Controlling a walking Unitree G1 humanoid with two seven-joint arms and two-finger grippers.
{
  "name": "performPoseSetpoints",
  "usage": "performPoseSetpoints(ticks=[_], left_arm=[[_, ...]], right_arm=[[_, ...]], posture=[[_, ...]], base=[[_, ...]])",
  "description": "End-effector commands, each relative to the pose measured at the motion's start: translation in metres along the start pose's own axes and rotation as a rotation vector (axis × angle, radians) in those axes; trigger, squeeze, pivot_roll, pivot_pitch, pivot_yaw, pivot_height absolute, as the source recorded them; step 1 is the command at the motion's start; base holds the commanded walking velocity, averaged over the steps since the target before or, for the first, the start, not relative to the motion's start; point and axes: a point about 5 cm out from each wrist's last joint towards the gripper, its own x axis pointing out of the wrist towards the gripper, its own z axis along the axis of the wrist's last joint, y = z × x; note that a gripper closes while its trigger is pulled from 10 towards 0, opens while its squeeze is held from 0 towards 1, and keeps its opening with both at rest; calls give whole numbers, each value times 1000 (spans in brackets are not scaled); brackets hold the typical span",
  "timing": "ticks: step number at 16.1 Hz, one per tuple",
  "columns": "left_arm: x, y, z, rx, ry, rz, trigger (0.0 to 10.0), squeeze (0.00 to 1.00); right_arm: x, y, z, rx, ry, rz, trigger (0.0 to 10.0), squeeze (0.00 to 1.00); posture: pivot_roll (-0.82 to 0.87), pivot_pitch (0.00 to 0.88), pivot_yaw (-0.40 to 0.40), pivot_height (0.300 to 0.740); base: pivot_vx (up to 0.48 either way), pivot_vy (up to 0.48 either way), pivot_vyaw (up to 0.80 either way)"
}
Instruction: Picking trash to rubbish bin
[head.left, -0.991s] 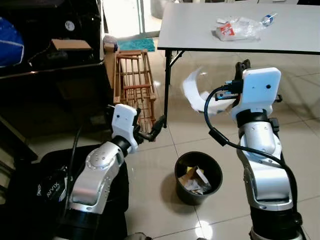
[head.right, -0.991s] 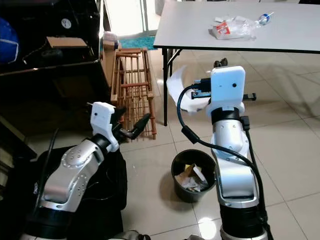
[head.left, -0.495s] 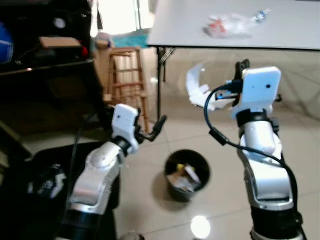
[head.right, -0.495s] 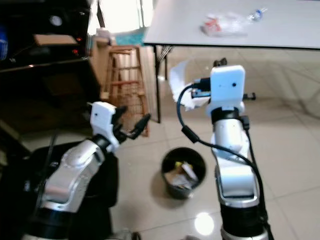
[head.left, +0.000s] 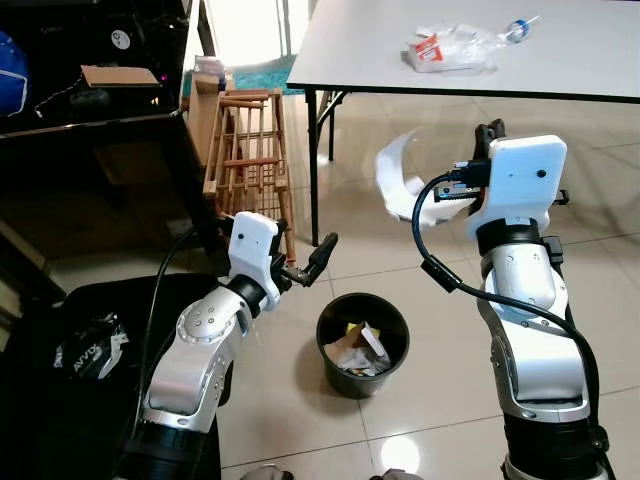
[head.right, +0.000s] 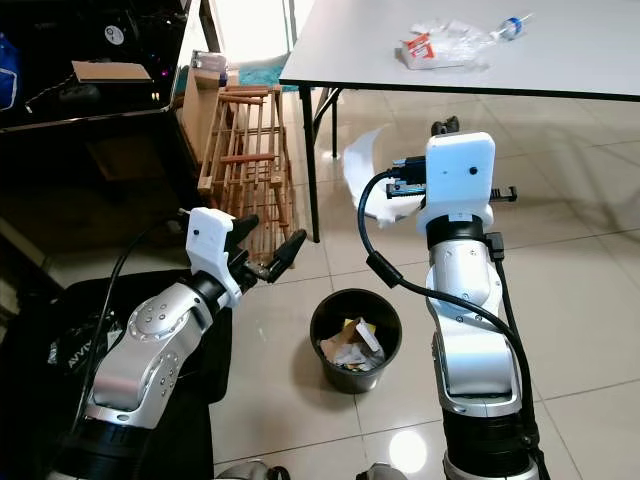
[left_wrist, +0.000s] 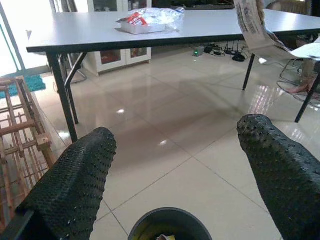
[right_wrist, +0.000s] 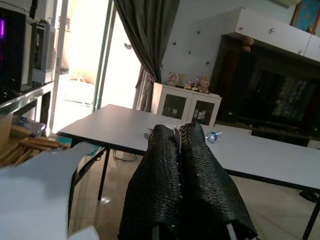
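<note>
A black rubbish bin (head.left: 362, 343) stands on the tiled floor between my arms, with crumpled paper scraps inside. My right gripper (head.left: 487, 133) is raised above and to the right of it, shut on a white curled sheet of paper (head.left: 400, 183). The right wrist view shows its fingers (right_wrist: 165, 170) pressed together and the paper (right_wrist: 35, 195) beside them. To the left of the bin, my left gripper (head.left: 305, 258) is held open and empty, and the bin's rim (left_wrist: 170, 217) lies below its fingers (left_wrist: 75, 180). A clear plastic bag with a bottle (head.left: 455, 47) lies on the grey table (head.left: 570, 75).
A wooden rack (head.left: 245, 150) leans by the table leg (head.left: 313, 170) at the back left. A dark cabinet (head.left: 90, 120) with a cardboard box (head.left: 118, 75) stands further left. A black bag (head.left: 70, 380) lies on the floor beside my left arm.
The whole view has shifted, so the bin and table now sit further left in the picture. Both arms keep their pose, and the right gripper still holds the paper.
</note>
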Motion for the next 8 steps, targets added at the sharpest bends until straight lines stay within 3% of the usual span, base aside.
performPoseSetpoints(ticks=[1,4,8], left_arm=[[-3,3,-4,17,13,1,10000,0],[-3,3,-5,20,15,1,10000,0],[-3,2,-6,39,19,-14,10000,0]], right_arm=[[-1,1,3,3,-10,6,0,0],[-1,2,3,5,-7,10,0,0],[0,4,2,10,-7,12,0,0]], posture=[[-20,98,46,740],[-20,98,46,740],[-14,94,49,740]], base=[[0,0,0],[0,0,0],[0,-480,0]])
